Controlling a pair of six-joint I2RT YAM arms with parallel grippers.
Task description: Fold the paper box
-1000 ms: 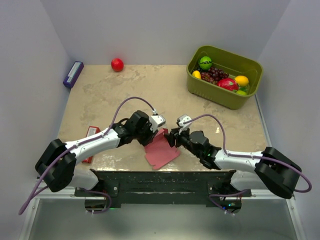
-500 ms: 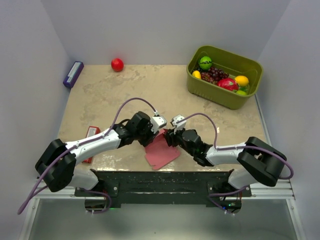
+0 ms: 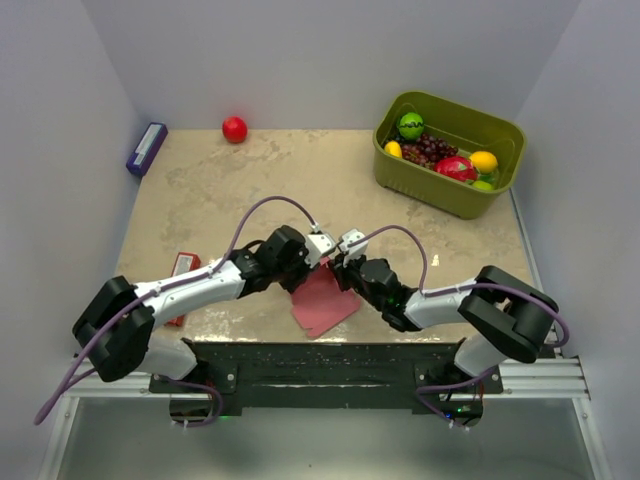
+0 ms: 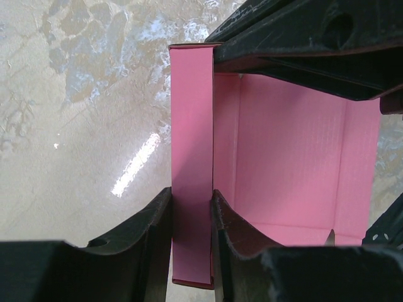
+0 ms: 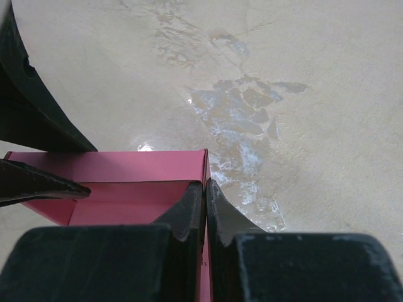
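Tabletop (image 3: 230, 190) of mottled beige carries the paper box (image 3: 322, 300) at lower centre of the top view, between the two arms. The left gripper (image 4: 191, 202) pinches a narrow raised side flap of the pink box, one finger pressed against each face, with the box's inner floor spreading toward the right of that frame. At lower centre of the right wrist view, the right gripper (image 5: 204, 192) is clamped nearly shut on the corner edge of an upright wall. A green basket (image 3: 445, 195) of fruit stands at upper right, well apart.
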